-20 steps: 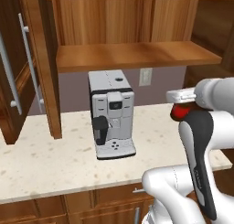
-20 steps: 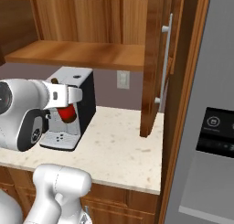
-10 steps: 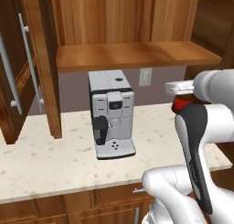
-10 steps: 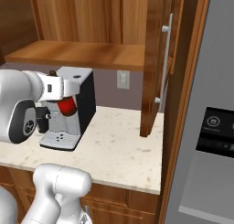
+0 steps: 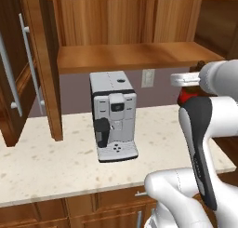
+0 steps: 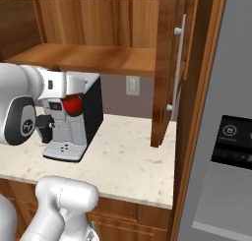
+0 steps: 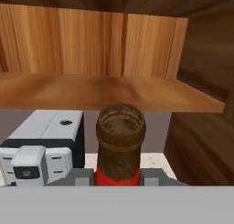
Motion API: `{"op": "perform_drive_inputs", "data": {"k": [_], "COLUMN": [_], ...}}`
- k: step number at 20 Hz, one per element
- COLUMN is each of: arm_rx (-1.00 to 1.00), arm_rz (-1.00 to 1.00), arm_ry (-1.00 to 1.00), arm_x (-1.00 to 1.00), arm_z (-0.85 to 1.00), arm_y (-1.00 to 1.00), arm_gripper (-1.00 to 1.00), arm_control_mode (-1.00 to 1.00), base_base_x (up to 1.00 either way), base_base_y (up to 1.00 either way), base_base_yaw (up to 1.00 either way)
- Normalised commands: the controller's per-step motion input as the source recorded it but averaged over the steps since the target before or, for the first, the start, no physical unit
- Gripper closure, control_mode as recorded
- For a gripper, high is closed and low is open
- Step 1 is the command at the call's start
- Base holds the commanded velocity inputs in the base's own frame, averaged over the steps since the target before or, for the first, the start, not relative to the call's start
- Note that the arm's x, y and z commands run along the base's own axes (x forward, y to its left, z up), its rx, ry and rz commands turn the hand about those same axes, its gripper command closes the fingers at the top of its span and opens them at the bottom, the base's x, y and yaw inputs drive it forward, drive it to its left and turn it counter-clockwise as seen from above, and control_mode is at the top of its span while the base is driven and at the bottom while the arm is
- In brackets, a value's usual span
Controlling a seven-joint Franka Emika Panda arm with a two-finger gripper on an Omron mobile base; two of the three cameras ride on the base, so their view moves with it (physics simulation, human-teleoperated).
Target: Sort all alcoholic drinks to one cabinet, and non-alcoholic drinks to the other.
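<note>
Since a second ago the arm has risen almost straight up, carrying its load from beside the coffee machine toward the open cabinet shelf; the base and cameras have not shifted. Left base view: the claw (image 5: 189,81) sits at the right edge, level with the front lip of the wooden shelf (image 5: 130,55), a red part of the held item showing just under the white wrist; a dark bottle top pokes up behind the wrist. The coffee machine (image 5: 113,114) stands upright on the speckled bench (image 5: 51,162), well left of the claw, below the shelf. An open cabinet door (image 5: 18,69) with a long metal handle hangs at left. Right base view: the claw (image 6: 69,95) hangs in front of the coffee machine (image 6: 81,117), a red rounded shape tucked below it, just under the shelf's (image 6: 93,58) front edge. The bench (image 6: 118,161) runs right to a second open cabinet door (image 6: 170,68); a dark appliance panel (image 6: 236,141) sits at far right. Hand view: the claw (image 7: 118,175) is clamped on a brown beer bottle (image 7: 119,141), its open mouth and neck rising upright between the grey fingers (image 7: 77,176), a red band at the neck's base. Beyond it lies the shelf (image 7: 100,93) with its wood back wall; the coffee machine's (image 7: 41,145) top shows lower left.
</note>
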Motion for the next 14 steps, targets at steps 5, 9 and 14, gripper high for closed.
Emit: {"op": "perform_drive_inputs", "data": {"k": [5,9,14], "arm_rx": [0.0,0.0,0.0], "arm_rz": [0.0,0.0,0.0], "arm_ry": [-0.07,-0.08,-0.05], "arm_x": [0.0,0.0,0.03], "arm_z": [0.19,0.2,0.19], "arm_y": [-0.08,-0.18,-0.18], "arm_gripper": [1.0,1.0,1.0], "arm_control_mode": [-1.0,-1.0,-1.0], "base_base_x": [0.0,0.0,0.0], "base_base_y": [0.0,0.0,0.0], "base_base_yaw": [0.0,0.0,0.0]}}
